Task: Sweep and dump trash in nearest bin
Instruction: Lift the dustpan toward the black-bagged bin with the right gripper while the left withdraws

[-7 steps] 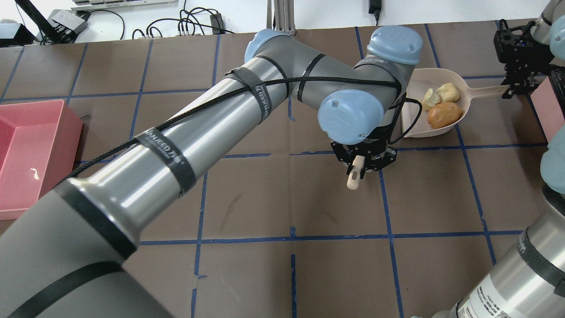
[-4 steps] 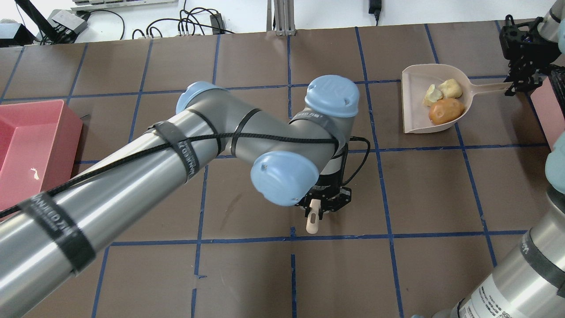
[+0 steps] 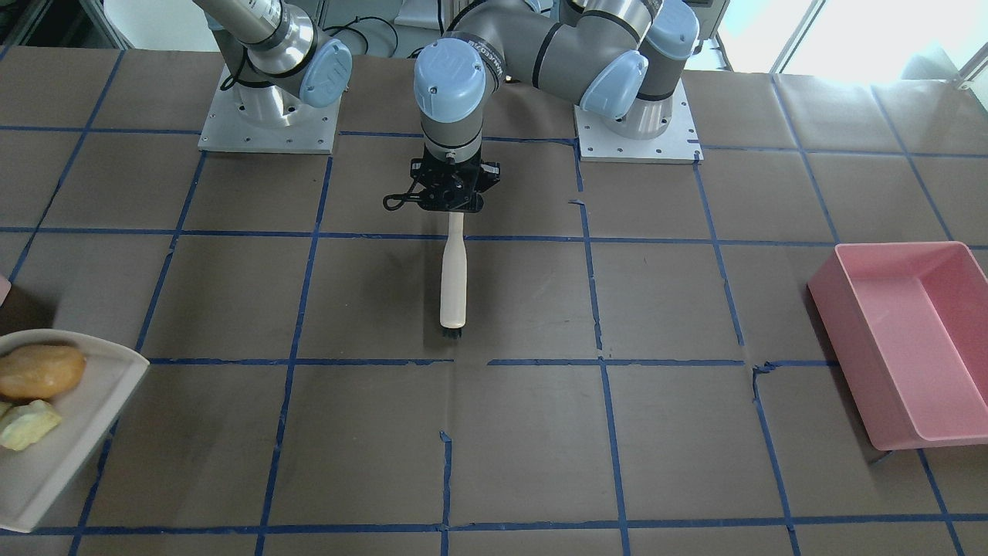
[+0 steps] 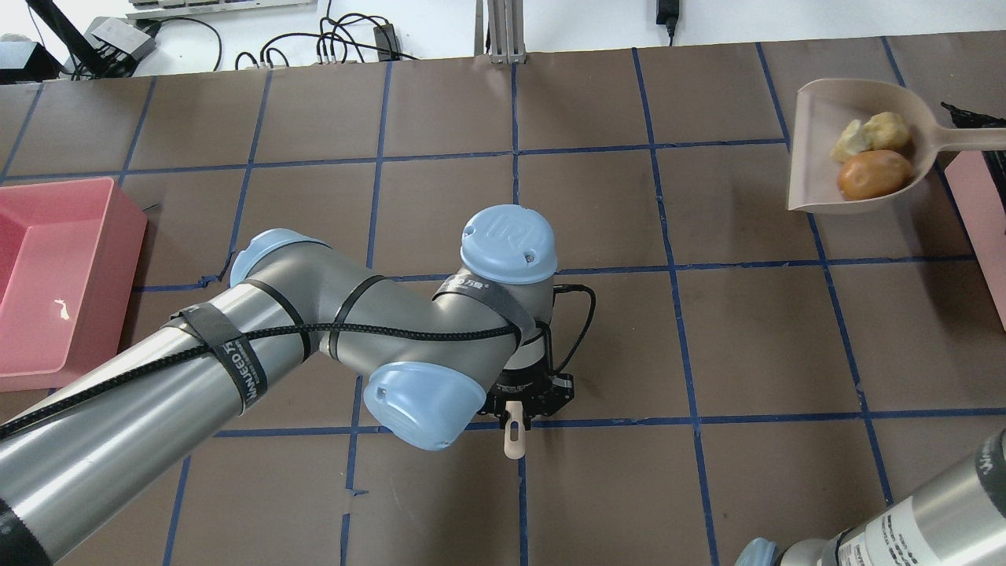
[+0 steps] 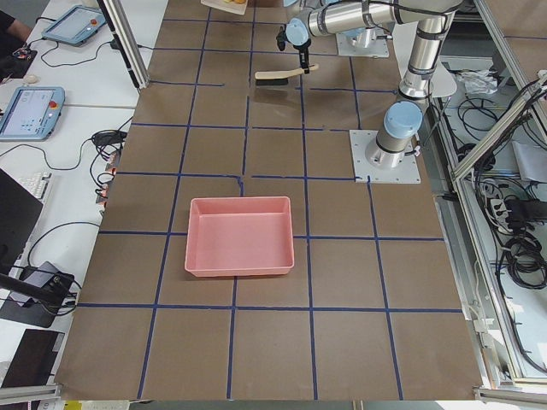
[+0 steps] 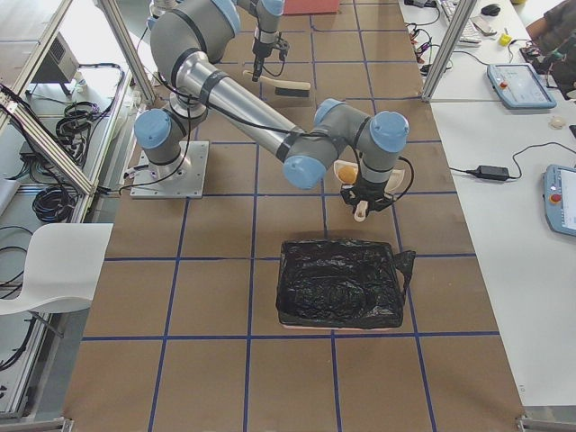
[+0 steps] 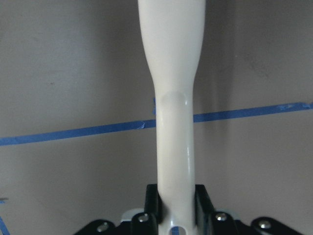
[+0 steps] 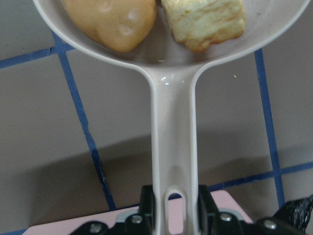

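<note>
R fingers (image 8: 147, 203) clamped on dustpan (image 4: 817, 118) handle, L fingers (image 7: 152, 198) on brush (image 3: 454, 270); early tilt may drop trash (image 4: 874, 174) short of right-hand bin (image 4: 982, 212).

Overhead cam: behind robot, high, looks fwd & down over worktop (image 4: 707, 338), far edge at top. Front cam: opposite side, faces robot, steep down, robot bases (image 3: 266, 143) near top edge. Both share worktop middle w/ brush (image 4: 513, 440), pink tray (image 4: 130, 259) at one end, dustpan (image 4: 817, 134) at other. Left-end cam: high, far back, looks along worktop, tray nearest. Right-end cam: same from other end, bin (image 6: 337, 245) nearest; brush in both. Wrist cams: v. close, looking along held handles, left on brush, right on dustpan.
</note>
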Tool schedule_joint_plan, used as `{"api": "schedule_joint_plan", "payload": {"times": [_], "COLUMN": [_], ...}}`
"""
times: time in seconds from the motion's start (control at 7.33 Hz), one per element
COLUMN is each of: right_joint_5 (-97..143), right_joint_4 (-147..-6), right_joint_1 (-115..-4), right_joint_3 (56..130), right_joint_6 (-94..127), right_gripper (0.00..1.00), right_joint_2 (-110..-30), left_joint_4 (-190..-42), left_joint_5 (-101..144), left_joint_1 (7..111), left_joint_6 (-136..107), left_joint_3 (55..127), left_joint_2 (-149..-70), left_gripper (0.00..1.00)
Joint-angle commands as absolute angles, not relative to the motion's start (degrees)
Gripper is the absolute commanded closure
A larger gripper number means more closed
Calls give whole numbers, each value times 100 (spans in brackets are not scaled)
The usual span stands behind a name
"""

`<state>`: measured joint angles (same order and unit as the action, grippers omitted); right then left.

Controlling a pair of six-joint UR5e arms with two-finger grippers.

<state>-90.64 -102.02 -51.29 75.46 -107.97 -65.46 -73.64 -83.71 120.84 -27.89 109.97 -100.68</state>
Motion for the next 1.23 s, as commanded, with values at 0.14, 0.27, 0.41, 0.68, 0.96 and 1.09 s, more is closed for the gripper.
{"api": "schedule_joint_plan", "payload": {"times": [0.14,0.27,0.41,0.68,0.96,1.09], "right_joint_5": [-8528,-8447,-8359,-8428,-8594,-8735], "right_joint_4": [-9389,-9274,-9299,-9378,-9587,-9624], "right_joint_1": [-3521,-3098,-2763,-2384,-2303,-2303], "right_joint_3": [7297,7130,6989,6638,6015,5838], "right_joint_6": [-11020,-11230,-11346,-11530,-11654,-11776], "right_gripper": [100,100,100,100,100,100], "right_joint_2": [-7189,-7189,-7120,-6892,-6165,-6005], "left_joint_4": [-7060,-6831,-6707,-6680,-6680,-6671], "left_joint_5": [-8420,-8411,-8437,-8438,-8446,-8446], "left_joint_1": [12111,12103,12103,12103,12085,12085], "left_joint_6": [-2917,-2944,-2953,-2944,-2944,-2944], "left_joint_3": [11057,11065,11057,11057,11065,11065], "left_joint_2": [-10107,-10125,-10247,-10301,-10327,-10353], "left_gripper": [100,100,100,100,99,99]}}
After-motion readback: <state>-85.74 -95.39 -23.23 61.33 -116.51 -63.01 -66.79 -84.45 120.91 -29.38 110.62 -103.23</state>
